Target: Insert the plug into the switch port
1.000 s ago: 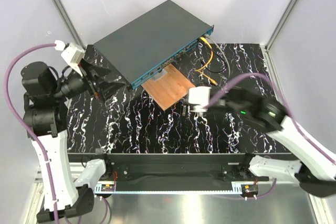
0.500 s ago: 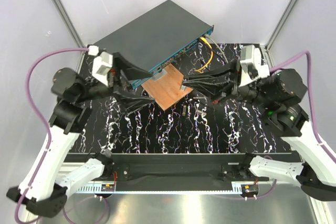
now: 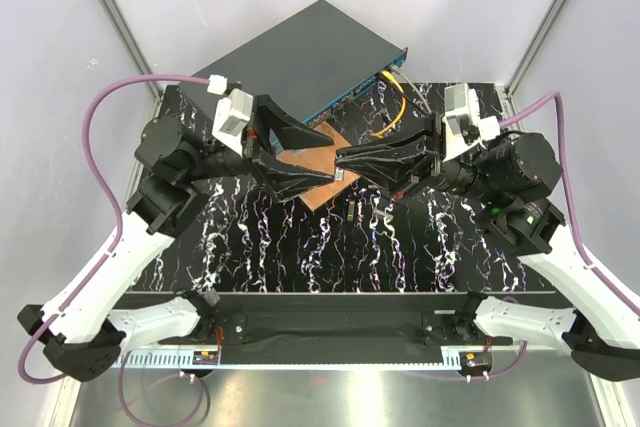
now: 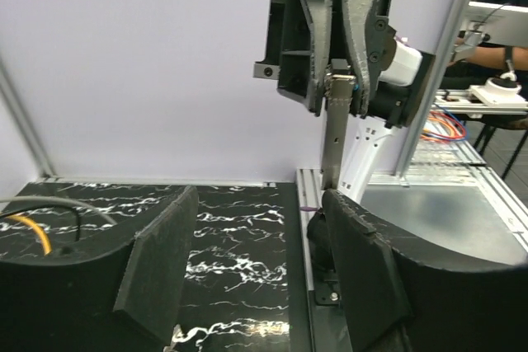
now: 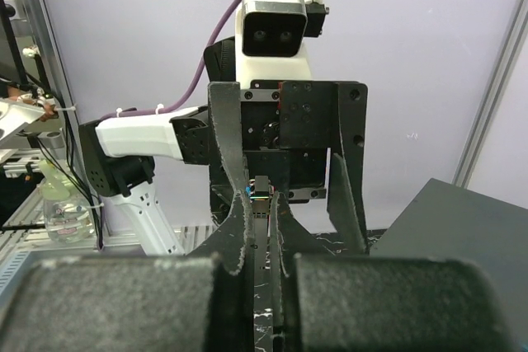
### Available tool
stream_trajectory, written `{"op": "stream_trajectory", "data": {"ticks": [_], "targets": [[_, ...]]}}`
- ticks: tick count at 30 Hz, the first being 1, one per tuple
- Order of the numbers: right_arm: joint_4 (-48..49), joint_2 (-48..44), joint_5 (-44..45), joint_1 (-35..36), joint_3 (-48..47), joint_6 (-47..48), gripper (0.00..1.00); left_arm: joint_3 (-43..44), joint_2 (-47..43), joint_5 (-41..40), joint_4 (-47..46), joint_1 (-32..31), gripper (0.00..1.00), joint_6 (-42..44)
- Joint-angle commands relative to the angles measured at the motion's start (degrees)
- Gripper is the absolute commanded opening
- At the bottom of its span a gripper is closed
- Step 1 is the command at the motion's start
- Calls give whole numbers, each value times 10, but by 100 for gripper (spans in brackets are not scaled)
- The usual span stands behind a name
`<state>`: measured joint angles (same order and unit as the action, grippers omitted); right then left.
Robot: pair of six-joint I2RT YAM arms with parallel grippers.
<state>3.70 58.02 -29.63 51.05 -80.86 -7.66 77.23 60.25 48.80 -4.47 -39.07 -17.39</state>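
Grey-teal metal, the switch (image 3: 290,57) lies flat at the far side of the black marbled counter (image 3: 250,237), with its blue face (image 3: 345,99) of sockets turned toward the arms. Just in front of this face lies a brown board (image 3: 308,151). An orange cable (image 3: 399,105) comes out near the right end of the switch. Both tools meet above the board, close in front of the switch and apart from it. The right tool (image 4: 340,80) has its fingers together, clamped on the plug (image 5: 262,189), and a thin dark strip hangs under it. The left tool (image 4: 257,204) has its fingers wide apart, one on each side of the right tool's tips. The plug is in the air, apart from the sockets.
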Motion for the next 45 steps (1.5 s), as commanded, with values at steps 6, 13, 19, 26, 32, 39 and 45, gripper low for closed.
{"op": "stream_trajectory", "data": {"ticks": [6,13,19,26,32,39,45], "targets": [[35,-14,36,-2,12,17,0,10,7,11,-40,-41,61,6],[26,-17,39,-2,18,22,0,-10,-7,10,-23,-43,64,21],[38,-16,38,-2,35,26,0,0,3,7,-50,-49,58,-17],[36,-15,48,-2,40,26,0,4,9,-6,-60,-50,37,-38],[41,-12,45,-2,35,19,0,-14,-2,-21,-37,-50,42,-16],[45,-12,45,-2,34,12,0,-16,-1,-27,-34,-50,36,-18],[23,-25,89,-4,34,-17,65,1,-1,-48,28,-50,0,37]]}}
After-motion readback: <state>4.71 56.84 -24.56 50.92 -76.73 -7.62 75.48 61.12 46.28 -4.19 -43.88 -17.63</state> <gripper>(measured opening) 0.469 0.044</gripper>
